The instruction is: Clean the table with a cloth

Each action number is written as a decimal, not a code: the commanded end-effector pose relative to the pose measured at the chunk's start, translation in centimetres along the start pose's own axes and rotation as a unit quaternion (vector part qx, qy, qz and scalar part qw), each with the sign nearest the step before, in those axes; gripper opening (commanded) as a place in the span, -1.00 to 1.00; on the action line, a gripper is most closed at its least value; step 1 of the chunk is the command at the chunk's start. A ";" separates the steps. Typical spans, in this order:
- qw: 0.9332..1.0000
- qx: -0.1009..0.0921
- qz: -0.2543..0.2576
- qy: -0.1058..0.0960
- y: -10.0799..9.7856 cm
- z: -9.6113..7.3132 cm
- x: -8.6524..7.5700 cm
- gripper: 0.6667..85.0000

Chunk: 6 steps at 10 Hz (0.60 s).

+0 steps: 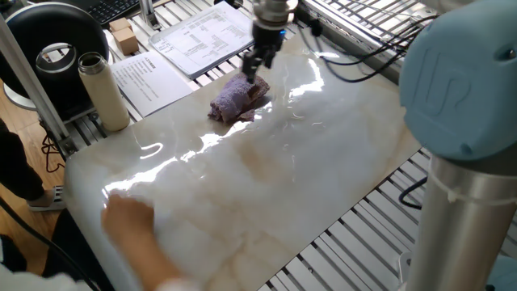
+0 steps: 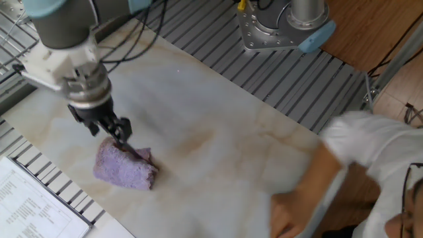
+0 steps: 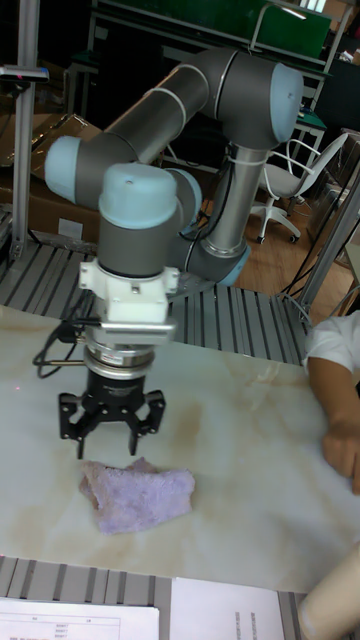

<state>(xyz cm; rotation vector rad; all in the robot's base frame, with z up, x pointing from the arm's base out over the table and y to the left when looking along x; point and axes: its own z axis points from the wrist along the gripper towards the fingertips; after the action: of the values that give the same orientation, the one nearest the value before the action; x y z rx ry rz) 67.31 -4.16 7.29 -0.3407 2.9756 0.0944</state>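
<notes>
The lavender cloth [image 1: 237, 99] lies bunched on the glossy marble table [image 1: 323, 162], toward its far left corner; it also shows in the other fixed view as the cloth [image 2: 124, 169] and in the tall view as the cloth [image 3: 138, 496]. My gripper [image 3: 110, 446] hangs straight down over the cloth's back edge, open, fingers spread with nothing between them. The gripper [image 2: 114, 133] has one fingertip overlapping the cloth's top edge; I cannot tell whether it touches. From the first fixed view, the gripper [image 1: 257, 68] sits just behind the cloth.
A person's hand [image 1: 129, 220] rests at the table's near edge, seen also as the hand [image 2: 291, 213]. A cream bottle [image 1: 102, 90], printed paper sheets [image 1: 206, 34] and a black round device [image 1: 50, 56] stand off the slab to the left. The arm's base [image 2: 284, 26] stands on the ribbed frame.
</notes>
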 end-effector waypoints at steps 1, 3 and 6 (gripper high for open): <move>0.997 0.036 -0.065 -0.022 0.3 0.6 -3.4 1.00; 0.995 0.026 -0.084 -0.041 1.2 2.3 -5.1 1.00; 0.995 -0.012 -0.073 -0.065 2.8 4.6 -6.0 1.00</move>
<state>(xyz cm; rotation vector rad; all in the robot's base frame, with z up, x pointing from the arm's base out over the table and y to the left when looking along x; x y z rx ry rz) 71.91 -1.13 4.99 -0.5313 2.8528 0.0671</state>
